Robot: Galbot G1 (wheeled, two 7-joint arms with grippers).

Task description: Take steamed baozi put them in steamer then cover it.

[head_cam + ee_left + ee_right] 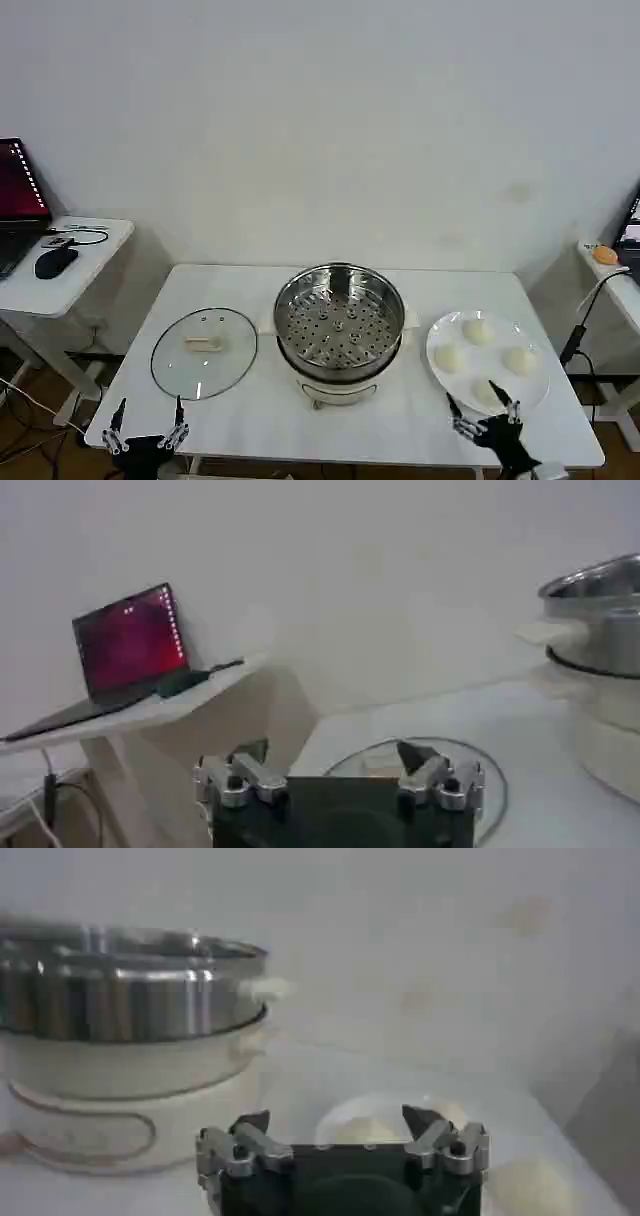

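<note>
Our left gripper (148, 413) wide open near round clear glass cover (204, 352) | right gripper (483, 406) wide open at white plate (437, 335) of four cream-white baozi (478, 331) | shiny steel steamer (339, 318) uncovered, between them

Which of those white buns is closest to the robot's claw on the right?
The baozi at the plate's near edge, right by the open right gripper; the other three lie farther back.

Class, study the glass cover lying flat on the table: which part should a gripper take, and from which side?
Probably the cream bar handle at the centre of the cover, approached from above with fingers across the bar's narrow width. The lid lies flat, handle up, nearest the open left gripper.
</note>
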